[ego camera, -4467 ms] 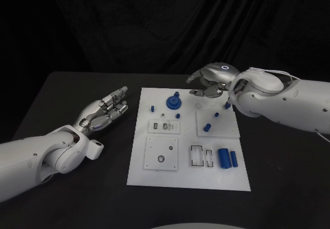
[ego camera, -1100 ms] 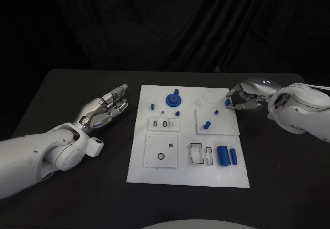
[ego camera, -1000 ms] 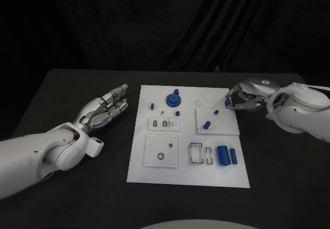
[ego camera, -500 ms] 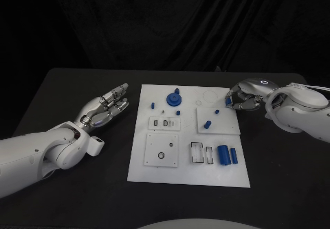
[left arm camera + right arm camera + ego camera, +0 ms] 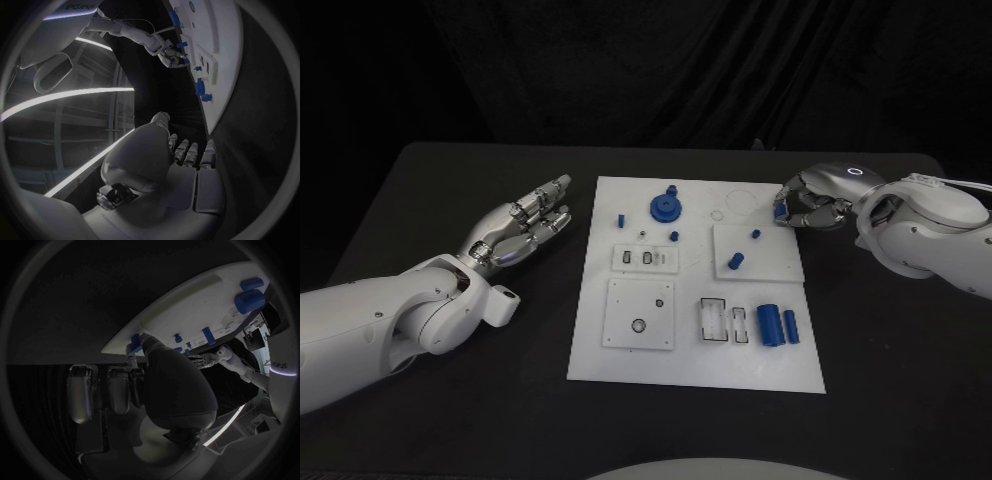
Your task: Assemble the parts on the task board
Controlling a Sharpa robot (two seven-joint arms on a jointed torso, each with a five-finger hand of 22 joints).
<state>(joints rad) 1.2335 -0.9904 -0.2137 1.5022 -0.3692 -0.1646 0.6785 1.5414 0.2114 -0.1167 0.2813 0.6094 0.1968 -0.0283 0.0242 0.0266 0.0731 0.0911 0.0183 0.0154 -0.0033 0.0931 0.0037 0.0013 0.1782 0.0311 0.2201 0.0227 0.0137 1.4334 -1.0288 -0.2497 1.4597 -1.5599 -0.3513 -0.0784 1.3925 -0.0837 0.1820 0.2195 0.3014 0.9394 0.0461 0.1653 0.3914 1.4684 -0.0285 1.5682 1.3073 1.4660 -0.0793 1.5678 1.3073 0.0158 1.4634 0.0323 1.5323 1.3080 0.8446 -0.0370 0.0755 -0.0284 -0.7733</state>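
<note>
**Right hand at the far corner with one blue part pinched**

Largest first: my right arm has swung out from over the far middle of the task board (image 5: 692,375) to its far right corner since a few seconds ago, and over the last second it has barely shifted. I read that as a pickup under way and no carry begun; placement not yet made.

Left hand (image 5: 519,226): held above the surface (image 5: 473,420) just left of the board, fingers spread and straight, holding nothing, same spot as earlier.

Right hand (image 5: 808,209): fingers curled in tight at the board's far right edge. A small blue part (image 5: 779,212) sits at the fingertips; the right wrist view shows the thumb pressing it (image 5: 135,346) against a finger, just beside the board's rim. So it grips that part.

Rest of the parts unchanged: gear-like piece (image 5: 665,208) far middle, small pegs (image 5: 736,264) on the raised right plate, two cylinders (image 5: 777,327) near right.

Which socket this part suits, I cannot tell.
</note>
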